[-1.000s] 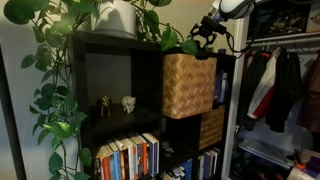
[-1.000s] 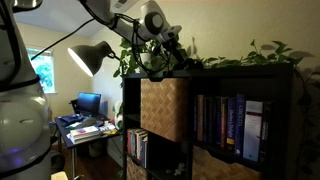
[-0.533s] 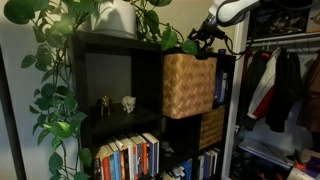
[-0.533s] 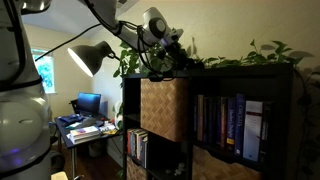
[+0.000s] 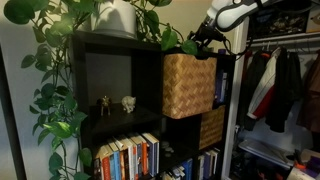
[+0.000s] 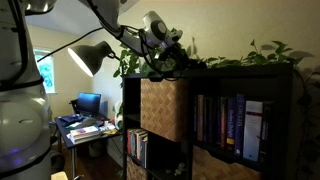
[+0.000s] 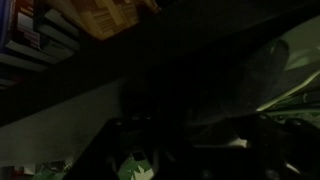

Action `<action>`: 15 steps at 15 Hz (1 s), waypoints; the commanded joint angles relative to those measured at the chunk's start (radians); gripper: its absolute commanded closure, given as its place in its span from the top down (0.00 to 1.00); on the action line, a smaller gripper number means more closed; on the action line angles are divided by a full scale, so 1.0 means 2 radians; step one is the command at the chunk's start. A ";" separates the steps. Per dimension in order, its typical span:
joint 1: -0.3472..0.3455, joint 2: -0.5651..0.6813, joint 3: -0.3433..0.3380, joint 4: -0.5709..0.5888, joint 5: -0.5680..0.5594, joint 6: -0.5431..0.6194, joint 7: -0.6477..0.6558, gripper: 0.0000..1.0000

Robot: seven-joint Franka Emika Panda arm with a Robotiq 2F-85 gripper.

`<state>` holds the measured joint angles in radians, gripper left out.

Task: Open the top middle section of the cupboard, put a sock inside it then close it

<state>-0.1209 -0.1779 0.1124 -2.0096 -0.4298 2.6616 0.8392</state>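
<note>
In an exterior view the tool (image 5: 204, 38) hangs right at the top edge of the cupboard (image 5: 120, 42). The wicker basket (image 5: 188, 85) that fills the top middle section sits just below it, sticking well out past the cupboard's front, and plant vines (image 5: 172, 38) crowd in beside it. The fingers are dark against dark leaves, so I cannot tell whether they are spread or pinched. Over to an exterior view from the basket's front: the tool (image 6: 163, 63) sits above the wicker basket (image 6: 165, 108), leaves touching or nearly touching it, and a row of books (image 6: 225, 125) is below and to one side. No sock shows anywhere, near the tool or far from it. In the wrist view it's nearly black: a strip of wicker (image 7: 110, 14) ahead of the tool, a dark slab that is probably the cupboard's top board, and the fingers too dim to read. The dangers from here, as I judge them: fingers descending through the foliage could hook a vine and drag the plant. A shallow pinch on the woven rim could slip. Pulling too far could tip the basket out of its section.
</note>
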 commanded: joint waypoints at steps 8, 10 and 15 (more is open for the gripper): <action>0.001 -0.017 -0.005 -0.001 0.010 -0.012 0.000 0.07; 0.003 -0.032 -0.004 -0.006 0.013 -0.020 -0.001 0.04; 0.011 -0.068 0.003 -0.008 0.050 -0.059 -0.010 0.10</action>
<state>-0.1163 -0.2485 0.1152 -2.0075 -0.3919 2.6195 0.8375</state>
